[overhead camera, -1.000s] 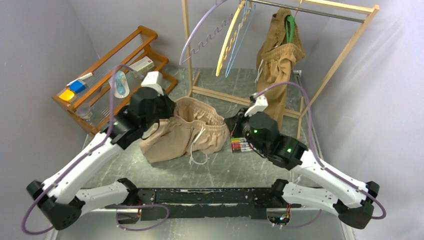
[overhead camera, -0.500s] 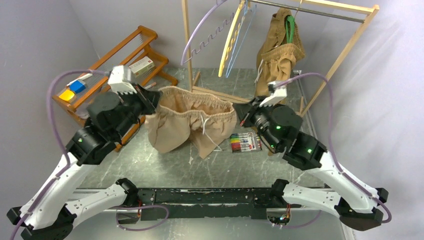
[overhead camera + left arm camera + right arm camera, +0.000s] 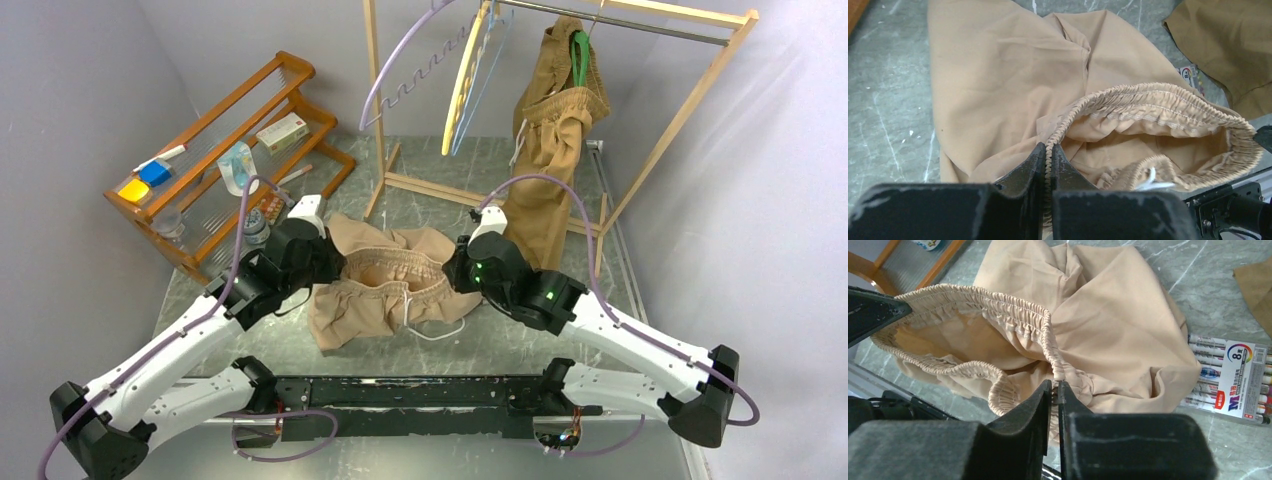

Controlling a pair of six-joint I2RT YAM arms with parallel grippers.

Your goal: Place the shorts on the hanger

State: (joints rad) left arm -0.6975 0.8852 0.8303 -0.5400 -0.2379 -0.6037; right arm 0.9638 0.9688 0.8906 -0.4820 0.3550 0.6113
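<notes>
The light tan shorts (image 3: pixel 385 280) lie crumpled on the table between my two grippers, waistband open toward the near edge, white drawstring (image 3: pixel 428 325) trailing in front. My left gripper (image 3: pixel 335 262) is shut on the left end of the elastic waistband (image 3: pixel 1049 150). My right gripper (image 3: pixel 452 272) is shut on the right end of the waistband (image 3: pixel 1056 385). The thin light-blue hanger (image 3: pixel 482 75) hangs on the wooden rack at the back, beside a yellow hanger (image 3: pixel 457 95), far from both grippers.
A lilac hanger (image 3: pixel 400 70) and darker brown shorts (image 3: pixel 545 150) on a green hanger hang on the wooden rack (image 3: pixel 690 110). A pack of markers (image 3: pixel 1230 377) lies under the right arm. A wooden shelf (image 3: pixel 215 150) with small items stands at left.
Both grippers have come down and closer together with the waistband, which was held high and stretched wide half a second ago. The shorts now rest bunched on the table.
</notes>
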